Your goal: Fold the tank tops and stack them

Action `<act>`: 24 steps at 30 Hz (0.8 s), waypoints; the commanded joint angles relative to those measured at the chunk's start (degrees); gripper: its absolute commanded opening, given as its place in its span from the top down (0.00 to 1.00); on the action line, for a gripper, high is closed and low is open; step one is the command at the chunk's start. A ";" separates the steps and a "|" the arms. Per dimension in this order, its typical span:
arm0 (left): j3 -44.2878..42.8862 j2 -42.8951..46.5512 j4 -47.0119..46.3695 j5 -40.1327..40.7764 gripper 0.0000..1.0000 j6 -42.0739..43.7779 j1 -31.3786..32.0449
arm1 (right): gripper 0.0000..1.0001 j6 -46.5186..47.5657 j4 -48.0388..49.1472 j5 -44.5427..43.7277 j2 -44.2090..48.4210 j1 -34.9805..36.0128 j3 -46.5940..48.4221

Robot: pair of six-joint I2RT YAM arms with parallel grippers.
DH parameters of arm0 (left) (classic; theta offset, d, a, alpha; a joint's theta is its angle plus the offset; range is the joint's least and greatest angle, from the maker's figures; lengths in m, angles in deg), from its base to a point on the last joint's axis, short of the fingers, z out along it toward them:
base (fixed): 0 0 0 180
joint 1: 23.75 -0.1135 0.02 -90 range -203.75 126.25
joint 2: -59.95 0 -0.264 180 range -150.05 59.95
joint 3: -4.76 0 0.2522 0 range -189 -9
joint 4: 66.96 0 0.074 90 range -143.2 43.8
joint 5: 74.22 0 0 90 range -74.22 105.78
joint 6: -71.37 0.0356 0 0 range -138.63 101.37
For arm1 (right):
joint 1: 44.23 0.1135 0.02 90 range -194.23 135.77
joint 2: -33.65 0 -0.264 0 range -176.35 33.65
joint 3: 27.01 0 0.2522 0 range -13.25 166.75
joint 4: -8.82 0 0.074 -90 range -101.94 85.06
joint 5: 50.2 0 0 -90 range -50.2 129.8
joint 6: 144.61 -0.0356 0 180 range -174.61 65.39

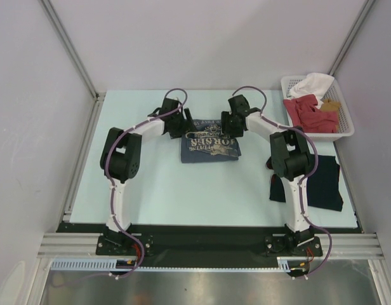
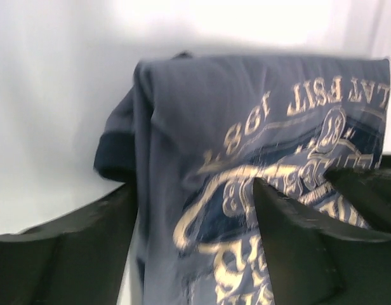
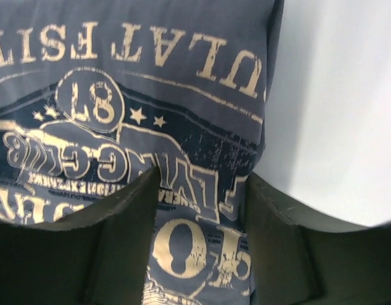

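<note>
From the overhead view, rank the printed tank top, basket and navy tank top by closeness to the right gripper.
1. Printed tank top: directly under the right gripper, mid-table.
2. Basket: off to its right, far corner.
3. Navy tank top: right side, towards the near edge.

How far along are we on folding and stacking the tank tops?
Done: the printed tank top lies folded into a rectangle mid-table. In hand: the left gripper and right gripper hover at its far edge, jaws open, holding nothing. Left: the navy tank top lies apart, off to the right, not yet stacked.
</note>
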 commanded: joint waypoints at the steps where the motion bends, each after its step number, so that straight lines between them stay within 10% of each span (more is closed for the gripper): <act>1: -2.65 -5.88 4.19 1.26 0.28 -0.77 1.52 | 0.45 0.64 -4.48 -3.98 -2.25 1.24 0.16; 6: -3.90 -7.13 4.37 2.22 0.58 -1.12 2.84 | 0.82 -0.68 -3.69 -4.51 -2.60 1.95 0.42; 9: -2.05 -5.81 2.18 1.52 0.98 -0.77 2.84 | 1.00 -1.39 -1.16 -3.64 -0.77 1.60 -0.88; 24: 17.02 18.08 -8.72 2.30 1.00 -3.75 16.35 | 1.00 -6.75 7.92 -1.52 35.00 1.24 -32.68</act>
